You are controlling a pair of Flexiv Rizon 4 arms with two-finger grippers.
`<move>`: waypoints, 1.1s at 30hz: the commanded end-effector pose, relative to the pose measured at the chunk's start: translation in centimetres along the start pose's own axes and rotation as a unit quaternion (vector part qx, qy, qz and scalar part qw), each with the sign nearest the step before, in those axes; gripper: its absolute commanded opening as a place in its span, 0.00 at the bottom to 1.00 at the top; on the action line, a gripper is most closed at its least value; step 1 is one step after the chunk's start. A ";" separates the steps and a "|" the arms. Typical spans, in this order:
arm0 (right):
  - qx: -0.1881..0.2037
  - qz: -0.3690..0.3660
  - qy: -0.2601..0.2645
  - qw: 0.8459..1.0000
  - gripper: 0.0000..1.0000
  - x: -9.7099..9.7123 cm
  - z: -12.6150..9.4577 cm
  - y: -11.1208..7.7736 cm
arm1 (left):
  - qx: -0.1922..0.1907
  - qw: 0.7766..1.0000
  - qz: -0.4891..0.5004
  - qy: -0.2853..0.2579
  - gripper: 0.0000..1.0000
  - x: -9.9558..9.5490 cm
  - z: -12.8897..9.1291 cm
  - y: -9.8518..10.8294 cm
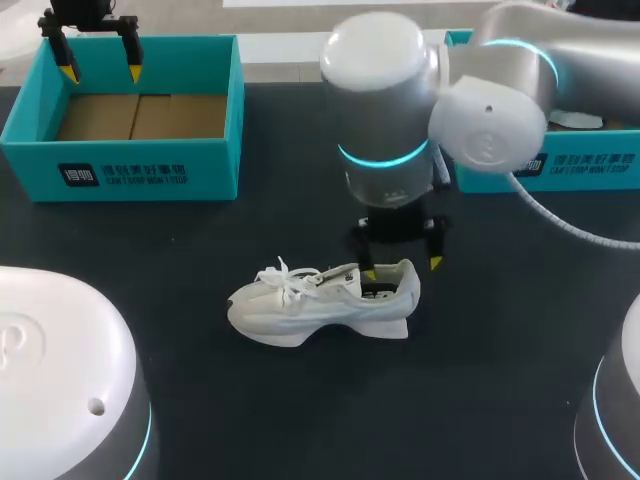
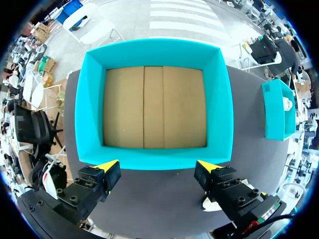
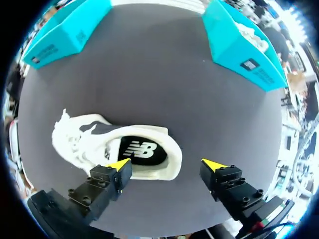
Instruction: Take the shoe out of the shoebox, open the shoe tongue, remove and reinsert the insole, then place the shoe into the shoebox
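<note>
Our right claw [image 1: 402, 266] hangs spread wide and empty just over the heel of the shoe [image 1: 320, 300]; from its wrist we see one finger above the rim of the heel opening and the other out past the heel, over bare table [image 1: 500, 350]; the shoe stands upright on its sole near the table's middle, toe toward the left edge, black insole [image 3: 140, 149] showing inside, laces [image 1: 290, 280] loose. We judge it light, soft in the upper and firmer in the thick sole; a pinch across the heel rim should hold, whereas the laces would only flop; the insole looks thin and bendy, best lifted at its heel end. Our left claw [image 1: 100, 72], equally wide and empty, hovers over the open box [image 1: 130, 165] at the far left corner; a second box [image 1: 590, 165] sits at the far right edge.
</note>
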State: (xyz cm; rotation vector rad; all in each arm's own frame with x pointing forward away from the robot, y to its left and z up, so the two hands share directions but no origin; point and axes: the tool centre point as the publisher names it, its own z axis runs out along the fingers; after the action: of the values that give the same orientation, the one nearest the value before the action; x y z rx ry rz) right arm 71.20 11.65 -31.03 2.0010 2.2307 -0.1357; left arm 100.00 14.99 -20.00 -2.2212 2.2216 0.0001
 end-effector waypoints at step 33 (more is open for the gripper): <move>-0.032 -0.473 -0.008 0.880 1.00 0.0 -4.3 -1.6 | 0.000 1.000 0.000 0.000 1.00 0.0 0.0 0.0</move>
State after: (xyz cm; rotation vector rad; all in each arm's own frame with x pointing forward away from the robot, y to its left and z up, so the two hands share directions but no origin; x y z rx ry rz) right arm 70.02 13.48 -27.24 0.8690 2.8909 -0.2437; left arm 100.00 14.99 -20.00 -2.2214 2.2216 0.0001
